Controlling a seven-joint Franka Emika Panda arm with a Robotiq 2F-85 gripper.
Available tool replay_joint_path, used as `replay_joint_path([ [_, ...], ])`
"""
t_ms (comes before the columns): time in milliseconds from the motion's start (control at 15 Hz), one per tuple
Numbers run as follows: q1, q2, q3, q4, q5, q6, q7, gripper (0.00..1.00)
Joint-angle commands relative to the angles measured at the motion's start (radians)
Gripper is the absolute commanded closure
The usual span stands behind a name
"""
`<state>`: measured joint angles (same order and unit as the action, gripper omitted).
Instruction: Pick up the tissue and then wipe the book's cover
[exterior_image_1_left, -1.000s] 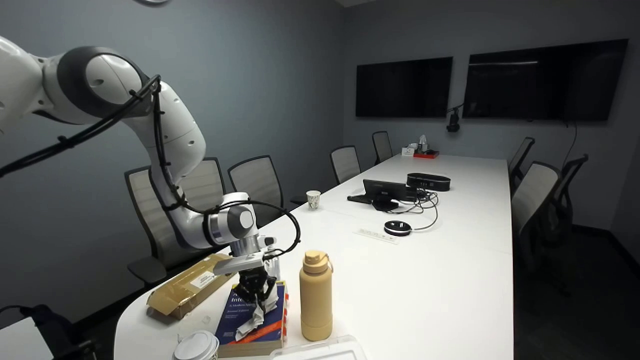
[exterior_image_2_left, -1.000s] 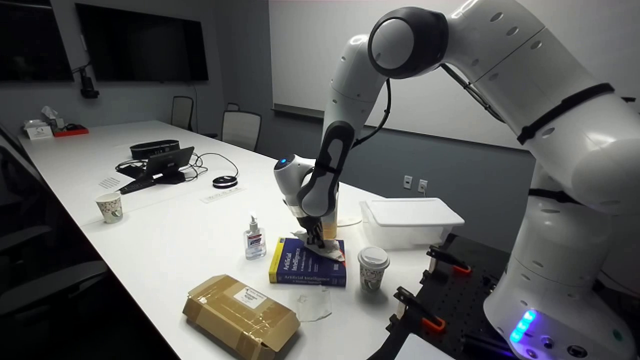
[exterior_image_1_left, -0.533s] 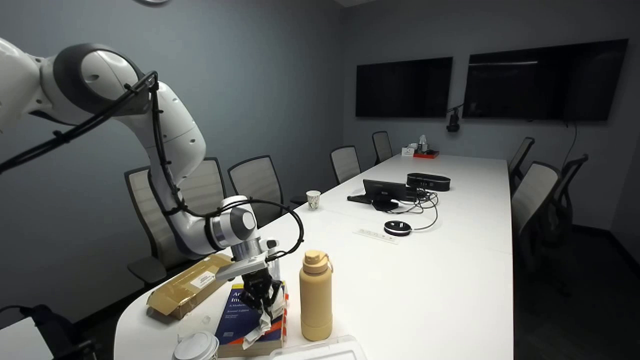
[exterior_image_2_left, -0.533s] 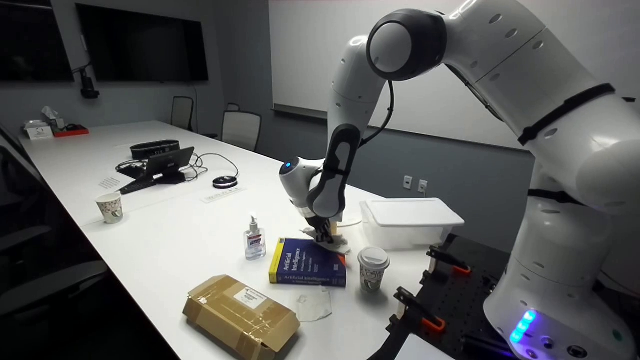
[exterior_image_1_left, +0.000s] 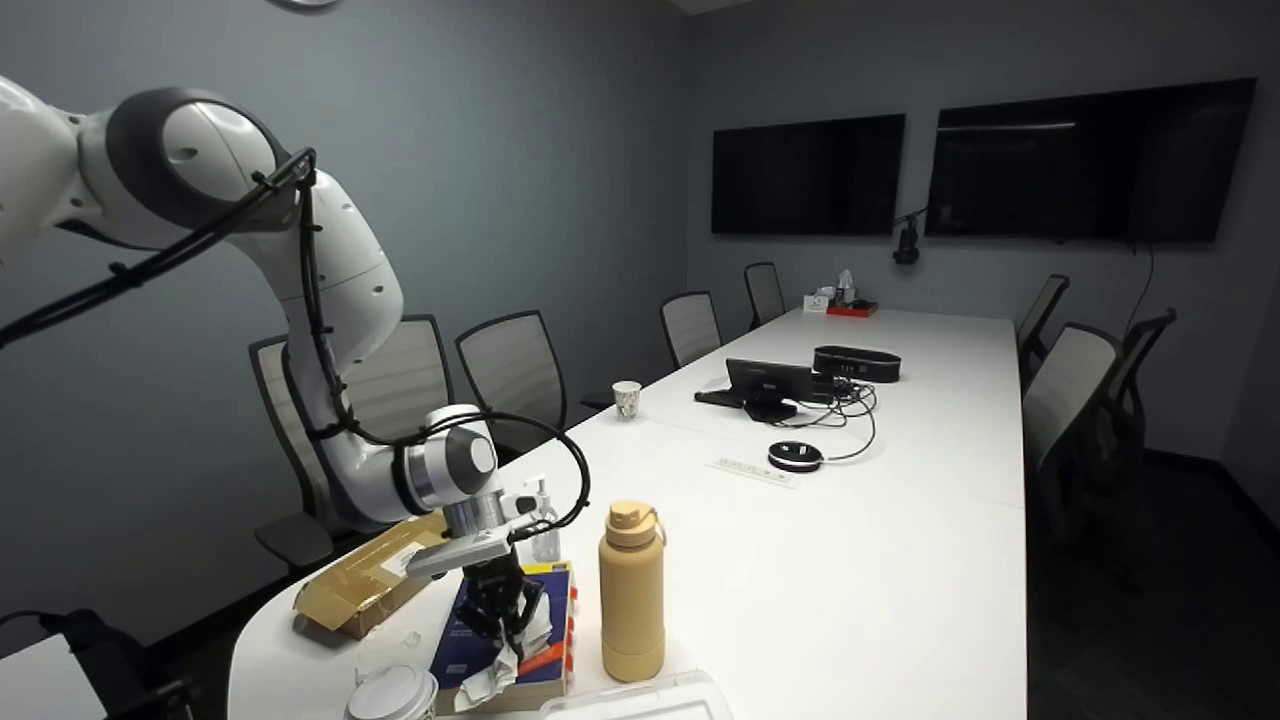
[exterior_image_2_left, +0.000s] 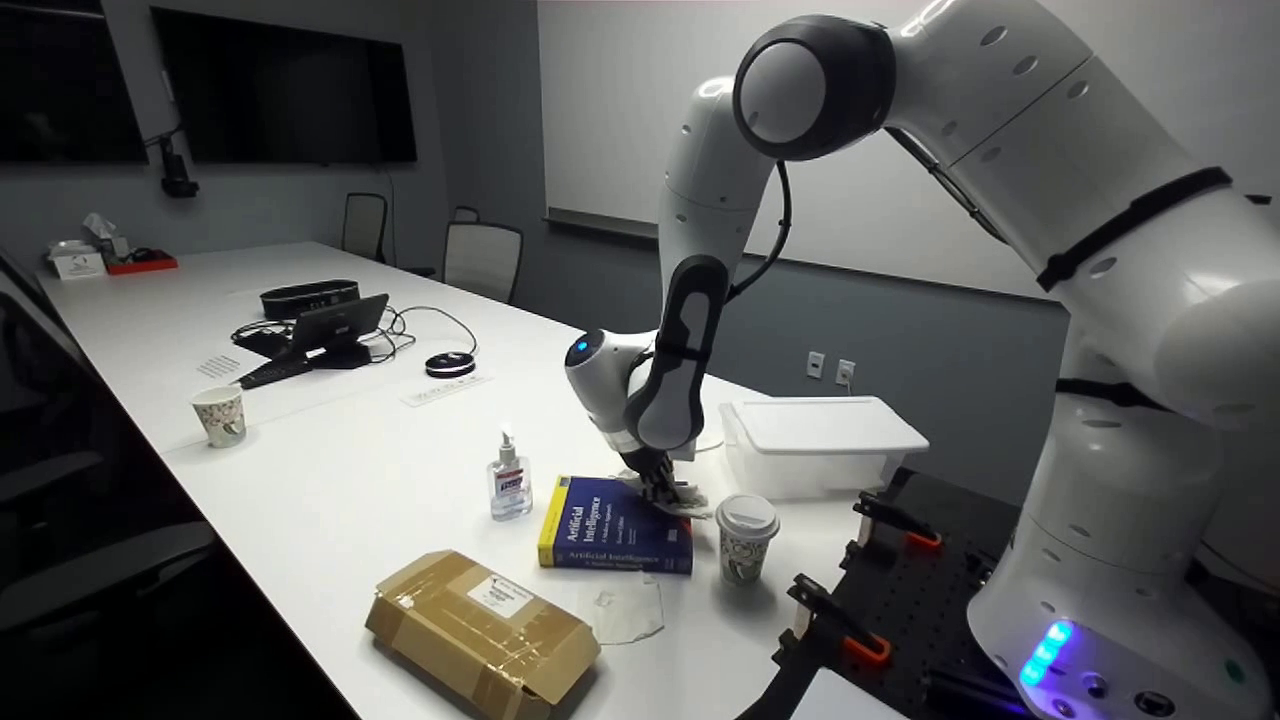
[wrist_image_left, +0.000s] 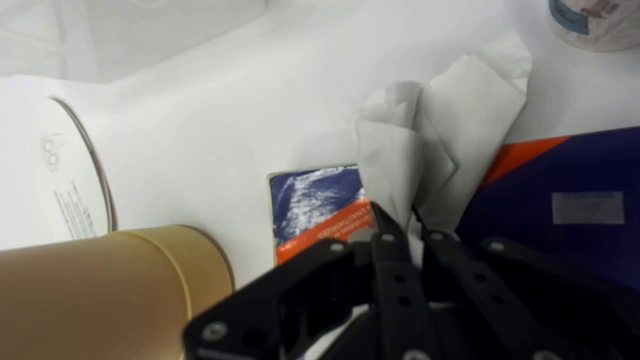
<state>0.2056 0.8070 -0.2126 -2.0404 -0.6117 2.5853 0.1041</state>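
The book (exterior_image_2_left: 610, 520) lies flat on the table with its blue cover up; its orange stripe and blue cover also show in the wrist view (wrist_image_left: 590, 165). My gripper (exterior_image_1_left: 515, 640) is pointed down over the book's orange-striped end, also in an exterior view (exterior_image_2_left: 660, 492). In the wrist view its fingers (wrist_image_left: 397, 215) are closed on a crumpled white tissue (wrist_image_left: 465, 115). The tissue lies across the cover, and its loose end reaches past the book's edge, also in both exterior views (exterior_image_1_left: 490, 680) (exterior_image_2_left: 690, 505). How firmly it presses on the cover cannot be told.
A tan bottle (exterior_image_1_left: 632, 600) stands close beside the book. A lidded paper cup (exterior_image_2_left: 746, 540) and a clear plastic box (exterior_image_2_left: 825, 460) are near its orange-striped end. A sanitizer bottle (exterior_image_2_left: 511, 485) stands at its yellow end. A tan packet (exterior_image_2_left: 480, 630) lies near the table edge.
My gripper first moved toward the bottle side of the book, then back over the cover and toward the lidded cup. The tissue moved with it. The book has stayed in place.
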Motion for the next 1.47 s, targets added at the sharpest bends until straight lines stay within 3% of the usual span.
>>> replay_joint_path([
  [0, -0.031, -0.06, 0.051, -0.061, 0.035, 0.031, -0.018, 0.99],
  [400, -0.095, -0.096, 0.164, -0.079, 0.173, 0.009, -0.14, 0.99],
  [600, -0.101, -0.096, 0.182, -0.07, 0.214, 0.024, -0.164, 0.99],
  [1400, 0.012, -0.018, 0.042, 0.119, 0.059, 0.009, -0.128, 0.99],
])
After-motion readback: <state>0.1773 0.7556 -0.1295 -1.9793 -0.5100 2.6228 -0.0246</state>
